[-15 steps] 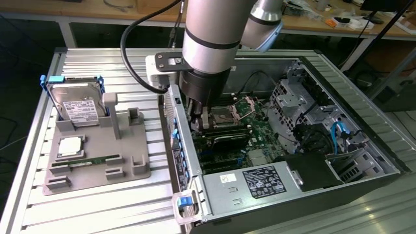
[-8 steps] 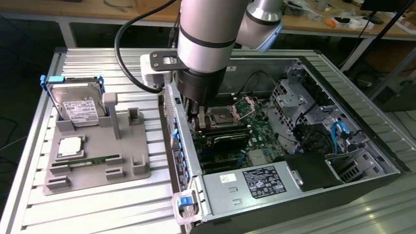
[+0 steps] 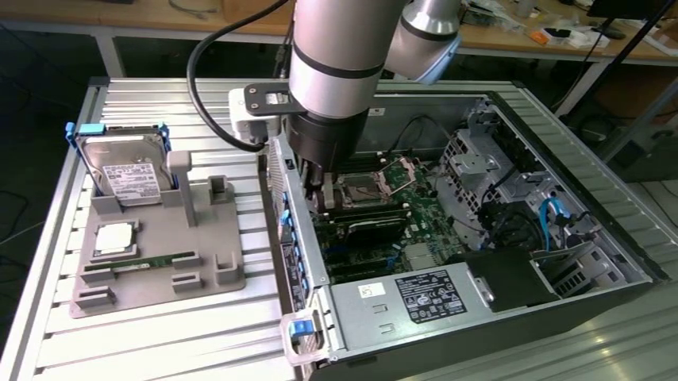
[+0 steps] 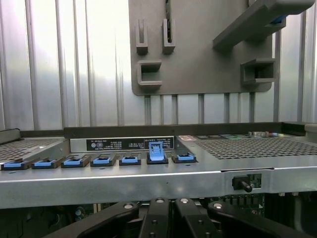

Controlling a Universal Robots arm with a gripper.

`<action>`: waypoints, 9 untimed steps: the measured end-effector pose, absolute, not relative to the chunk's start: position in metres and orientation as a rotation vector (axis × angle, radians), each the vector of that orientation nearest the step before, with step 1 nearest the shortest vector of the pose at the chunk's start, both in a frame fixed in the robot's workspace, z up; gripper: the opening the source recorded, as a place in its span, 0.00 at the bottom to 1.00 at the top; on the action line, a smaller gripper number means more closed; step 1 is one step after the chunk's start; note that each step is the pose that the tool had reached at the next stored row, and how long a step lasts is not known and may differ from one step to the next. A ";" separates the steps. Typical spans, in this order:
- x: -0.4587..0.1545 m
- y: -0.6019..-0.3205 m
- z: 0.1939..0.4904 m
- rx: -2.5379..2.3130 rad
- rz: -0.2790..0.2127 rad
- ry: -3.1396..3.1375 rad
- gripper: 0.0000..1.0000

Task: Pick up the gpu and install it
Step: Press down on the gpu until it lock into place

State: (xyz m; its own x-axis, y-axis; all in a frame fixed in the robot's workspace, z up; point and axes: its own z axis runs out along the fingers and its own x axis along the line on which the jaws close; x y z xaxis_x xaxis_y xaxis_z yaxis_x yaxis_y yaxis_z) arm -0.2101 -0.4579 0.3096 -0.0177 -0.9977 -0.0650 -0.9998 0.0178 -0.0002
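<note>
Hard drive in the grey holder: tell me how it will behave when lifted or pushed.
The hard drive looks a rigid metal slab: probably stiff and heavy for its size. It stands on edge in the grey holder, so a sideways push might tip it. Its smooth metal face may be slippery.

Cluttered wooden workbench [image 3: 190, 20] behind ribbed metal table [image 3: 159, 341]

a silver hard drive with a white label [image 3: 125, 176] is standing upright in a grey plastic holder tray [image 3: 159, 279], with a slim green memory stick [image 3: 152, 261] lying across it on a ribbed aluminium table [image 3: 159, 341].
</note>
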 end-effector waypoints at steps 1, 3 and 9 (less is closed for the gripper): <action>-0.210 -0.458 0.309 -2.168 0.072 2.206 0.10; -0.211 -0.459 0.309 -2.167 0.076 2.207 0.10; -0.210 -0.458 0.317 -2.165 0.076 2.204 0.10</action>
State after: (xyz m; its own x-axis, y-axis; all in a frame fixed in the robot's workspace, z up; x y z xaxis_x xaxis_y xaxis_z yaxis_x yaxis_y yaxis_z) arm -0.2100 -0.4581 0.3168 -0.0178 -0.9973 -0.0715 -0.9998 0.0179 -0.0009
